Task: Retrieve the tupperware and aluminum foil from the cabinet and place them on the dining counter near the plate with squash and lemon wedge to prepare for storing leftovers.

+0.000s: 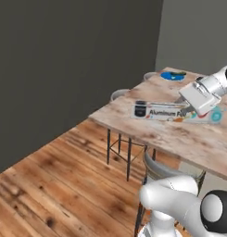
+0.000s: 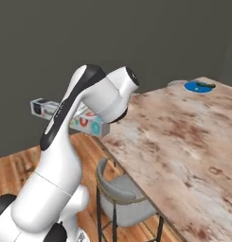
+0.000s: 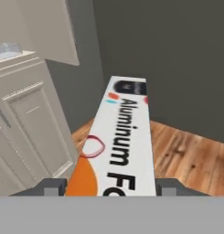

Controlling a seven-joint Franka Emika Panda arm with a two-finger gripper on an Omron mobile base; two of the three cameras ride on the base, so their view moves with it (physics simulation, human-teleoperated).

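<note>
My gripper (image 1: 192, 109) is shut on the aluminum foil (image 1: 163, 112), a long whitish box with a dark end. It is held level in the air. In the right base view the aluminum foil (image 2: 45, 108) sticks out behind my arm, left of the dining counter (image 2: 183, 142). The hand view looks along the aluminum foil (image 3: 125, 137), clamped between both fingertips (image 3: 54, 186), with wooden floor below it. The blue plate (image 1: 173, 75) lies at the far end of the dining counter (image 1: 179, 134). The tupperware (image 3: 7, 49) sits on top of the cream lower cabinet (image 3: 26, 119).
A grey chair (image 2: 120, 194) stands at the counter's near side, and another chair (image 1: 119, 95) by its far left edge. A dark grey wall (image 1: 64, 60) runs along the left. An open cabinet door (image 3: 49, 27) hangs at the upper left of the hand view.
</note>
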